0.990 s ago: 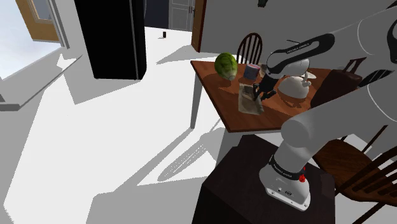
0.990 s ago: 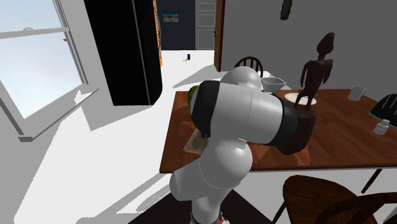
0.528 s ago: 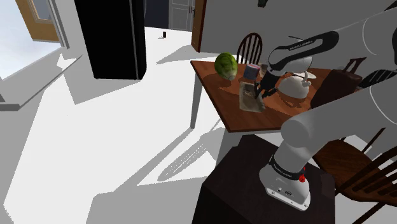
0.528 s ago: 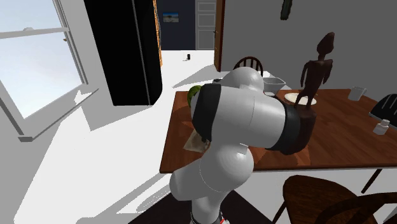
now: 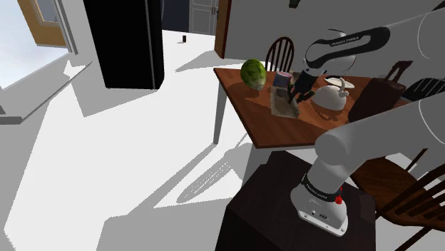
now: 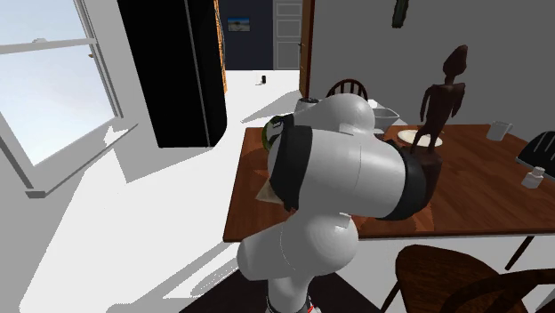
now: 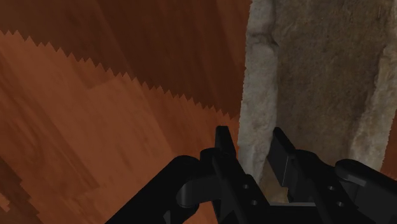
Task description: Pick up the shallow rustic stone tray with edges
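The stone tray point(image 5: 283, 106) is a shallow, rough grey-brown slab with raised edges, hanging tilted just above the brown wooden table point(image 5: 249, 110) in the shoulder view. My black gripper point(image 5: 295, 95) holds it from the side nearer the white teapot. In the wrist view the gripper point(image 7: 251, 153) is shut on the tray point(image 7: 318, 83), with one finger on each side of its pale raised rim. The table's wood shows beyond the tray. In the second exterior view my own arm hides most of the tray.
A green round vegetable point(image 5: 252, 73) and a dark purple cup point(image 5: 283, 80) stand just behind the tray. A white teapot point(image 5: 332, 97) sits beside the gripper. A dark wooden figure point(image 6: 438, 96) stands mid-table. Chairs point(image 5: 279, 51) ring the table; its front edge is close.
My arm has risen and drawn back a little, carrying the tray up off the table with it. The tray now hangs tilted instead of lying flat.
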